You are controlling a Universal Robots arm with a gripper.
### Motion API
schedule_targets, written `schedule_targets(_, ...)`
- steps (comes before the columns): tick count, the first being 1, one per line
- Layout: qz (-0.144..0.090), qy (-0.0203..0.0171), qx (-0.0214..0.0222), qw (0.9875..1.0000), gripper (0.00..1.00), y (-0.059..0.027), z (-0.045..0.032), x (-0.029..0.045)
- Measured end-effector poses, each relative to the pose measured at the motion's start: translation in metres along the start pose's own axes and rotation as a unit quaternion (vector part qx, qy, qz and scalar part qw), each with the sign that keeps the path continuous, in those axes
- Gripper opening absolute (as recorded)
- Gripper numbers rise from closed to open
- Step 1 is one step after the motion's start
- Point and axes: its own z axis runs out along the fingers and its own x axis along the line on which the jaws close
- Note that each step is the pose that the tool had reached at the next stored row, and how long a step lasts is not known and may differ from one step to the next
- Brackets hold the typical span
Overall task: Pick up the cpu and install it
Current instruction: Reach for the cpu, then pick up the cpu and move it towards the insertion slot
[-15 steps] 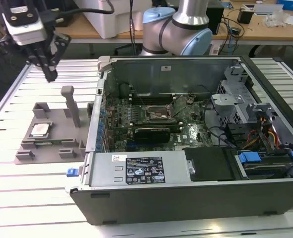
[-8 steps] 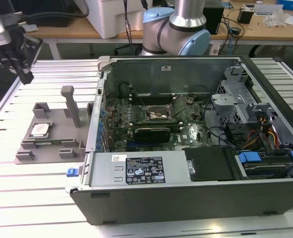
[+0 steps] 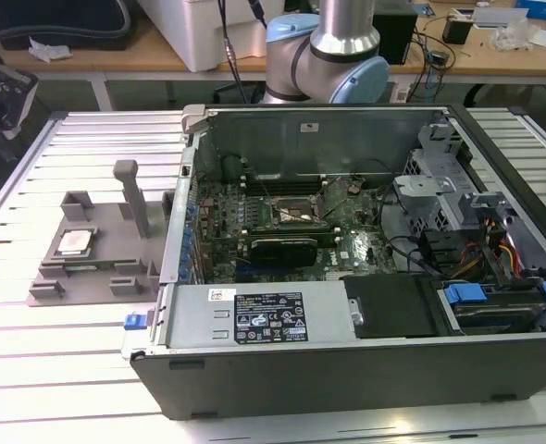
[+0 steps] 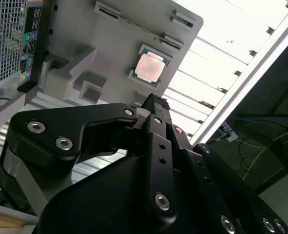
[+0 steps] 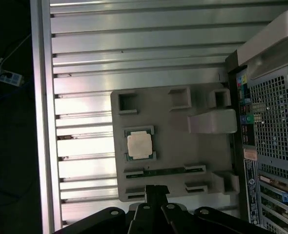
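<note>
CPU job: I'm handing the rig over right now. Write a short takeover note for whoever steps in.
The gripper carries nothing of the job. It hangs above the grey tray, near its edge, clear of the cpu.
The cpu lies flat in its tray recess, on the slatted table, to the exterior view's left of the open computer case.
Done: nothing; the cpu is not picked up.
Left: pick-up and install. The motherboard socket looks unfilled.

Robotics lab, slatted aluminium worktable [image 3: 69, 324], opened computer case [image 3: 366, 277], cluttered wooden benches [image 3: 116, 57], trailing cables [image 3: 430, 55] behind
</note>
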Motion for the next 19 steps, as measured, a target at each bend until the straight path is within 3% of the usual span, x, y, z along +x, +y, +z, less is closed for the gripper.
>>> schedule_targets(4,0.000,0.0000,0.0000,1.0000,0.11,0.0000,0.0000,0.0008)
schedule_targets(5,0.000,0.0000,0.0000,1.0000,0.17,-0.0001,0.0000,0.0010)
schedule_targets(6,0.000,0.0000,0.0000,1.0000,0.29,-0.0001,0.0000,0.0012)
schedule_targets(8,0.000,0.0000,0.0000,1.0000,0.35,-0.0001,-0.0001,0.0014)
schedule_targets(9,0.000,0.0000,0.0000,1.0000,0.47,-0.0001,-0.0001,0.0016)
schedule_targets(12,0.000,0.0000,0.0001,1.0000,0.60,-0.0001,-0.0001,0.0020)
schedule_targets(13,0.000,-0.0004,0.0060,1.0000,0.60,0.0004,0.0003,0.0022)
schedule_targets(14,-0.003,-0.0008,0.0129,0.9999,0.60,0.0016,0.0019,0.0022)
schedule_targets(16,-0.025,-0.0003,0.0126,0.9996,0.60,0.0052,0.0141,0.0030)
schedule_targets(19,-0.025,-0.0003,0.0126,0.9996,0.60,0.0049,0.0225,0.0033)
